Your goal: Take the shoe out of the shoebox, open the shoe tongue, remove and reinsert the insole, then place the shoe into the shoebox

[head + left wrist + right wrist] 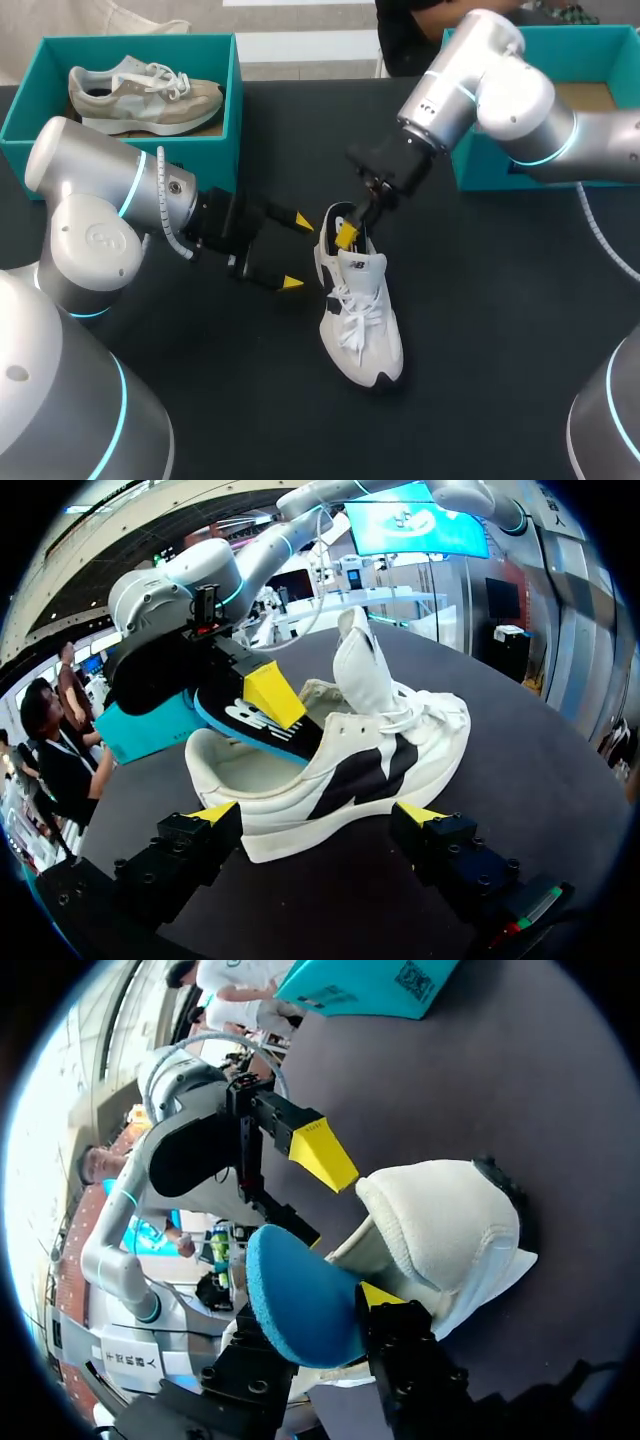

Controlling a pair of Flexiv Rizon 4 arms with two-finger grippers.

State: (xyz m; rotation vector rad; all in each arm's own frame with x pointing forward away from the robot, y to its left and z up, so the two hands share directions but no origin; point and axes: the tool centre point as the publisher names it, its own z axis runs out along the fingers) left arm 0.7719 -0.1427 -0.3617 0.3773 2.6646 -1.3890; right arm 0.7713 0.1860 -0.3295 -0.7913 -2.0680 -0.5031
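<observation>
left gripper (297, 252) wide open, empty, beside heel of white shoe (362, 325) upright mid-table; right gripper (347, 235) clamped on blue insole (255, 730), partly out of shoe's collar; shoebox (478, 165) at far right edge

Left claw (297, 252) angles down with fingers spread wide, while the right claw (347, 232) also angles down, pinching the insole (300, 1300).

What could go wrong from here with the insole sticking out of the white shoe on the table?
The right gripper pinches the insole at its heel end, its front inside the shoe. Pulling may drag the shoe along, since the open left gripper stands beside it without holding it. The pinch looks narrow, so the insole might slip. The two grippers are close and could collide.
</observation>
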